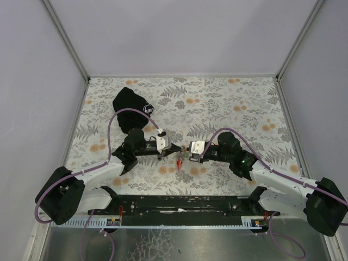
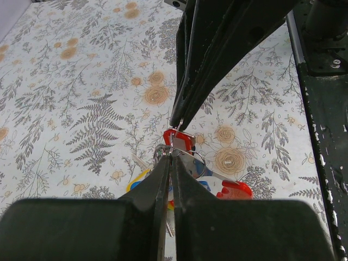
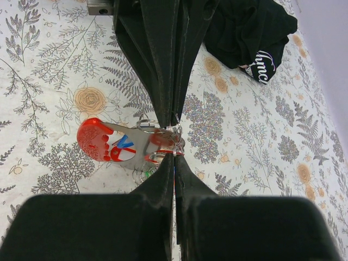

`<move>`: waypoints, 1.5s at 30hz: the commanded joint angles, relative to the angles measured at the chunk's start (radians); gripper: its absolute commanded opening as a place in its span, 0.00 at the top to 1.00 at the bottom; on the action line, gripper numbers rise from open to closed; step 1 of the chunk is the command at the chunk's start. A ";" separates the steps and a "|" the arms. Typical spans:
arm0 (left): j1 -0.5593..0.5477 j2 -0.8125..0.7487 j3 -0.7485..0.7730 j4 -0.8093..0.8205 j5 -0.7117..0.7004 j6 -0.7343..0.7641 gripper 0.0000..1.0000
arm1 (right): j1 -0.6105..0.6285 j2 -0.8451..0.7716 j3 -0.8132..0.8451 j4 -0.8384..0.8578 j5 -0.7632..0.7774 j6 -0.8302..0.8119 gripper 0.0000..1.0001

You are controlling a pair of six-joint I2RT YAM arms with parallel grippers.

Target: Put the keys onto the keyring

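Both grippers meet above the middle of the table. My left gripper (image 1: 169, 148) (image 2: 172, 154) is shut on the metal keyring (image 2: 191, 157), which is lifted off the cloth. My right gripper (image 1: 186, 150) (image 3: 175, 155) is shut on the small ring of a red-tagged key (image 2: 180, 139), tip to tip with the left one. Other keys with yellow and blue tags (image 2: 139, 178) hang under the ring, partly hidden by my left fingers. A metal fob with a red foot-shaped end (image 3: 95, 139) (image 2: 235, 189) hangs from the same bunch, which shows red in the top view (image 1: 179, 161).
A black cloth pouch with a white logo (image 1: 132, 107) (image 3: 250, 33) lies at the back left. The floral tablecloth (image 1: 228, 103) covers the table between grey walls. A black rail (image 1: 179, 205) runs along the near edge.
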 commanded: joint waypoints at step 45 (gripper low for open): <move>0.000 0.006 0.034 -0.022 -0.008 0.036 1.00 | 0.010 -0.023 0.058 0.008 0.030 -0.012 1.00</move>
